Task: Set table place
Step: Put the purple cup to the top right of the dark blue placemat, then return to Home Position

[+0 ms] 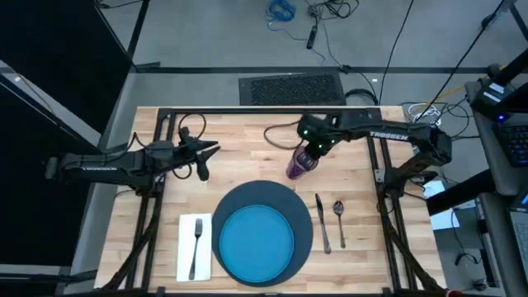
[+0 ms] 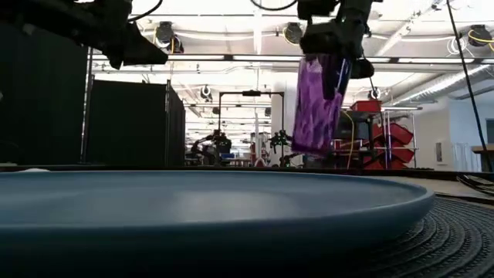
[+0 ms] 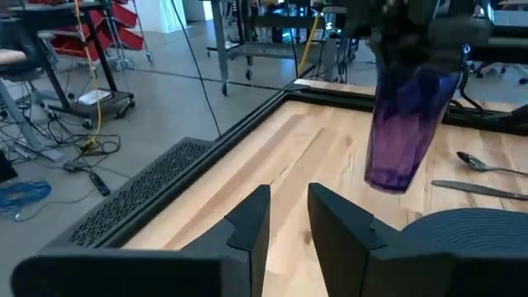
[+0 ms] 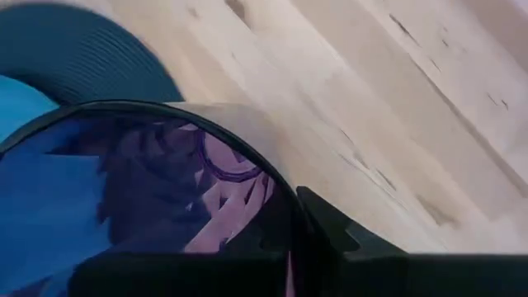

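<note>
The wide desk (image 1: pixel 247 132) of pale wooden planks in a black metal frame carries the place setting at the middle of its near edge. Largest there is the round dark slate-blue charger (image 1: pixel 285 200), with the smaller bright blue plate (image 1: pixel 254 242) lying on it. Toward the left edge lies the white cloth napkin (image 1: pixel 186 252), the dark fork (image 1: pixel 196 246) on top of it. Toward the right edge, just beside the charger, lie the dark knife (image 1: pixel 322 223) and then the small spoon (image 1: pixel 339 219), apart from each other.

The right gripper (image 1: pixel 310 150) is over the desk's middle, just beyond the charger's far rim; its jaws grasp the tall translucent purple cup (image 2: pixel 316 104), which hangs tilted, clear of the desk. The left gripper (image 3: pixel 287 216) waits over the far left part of the desk, its jaws released with a narrow gap, grasping nothing.
</note>
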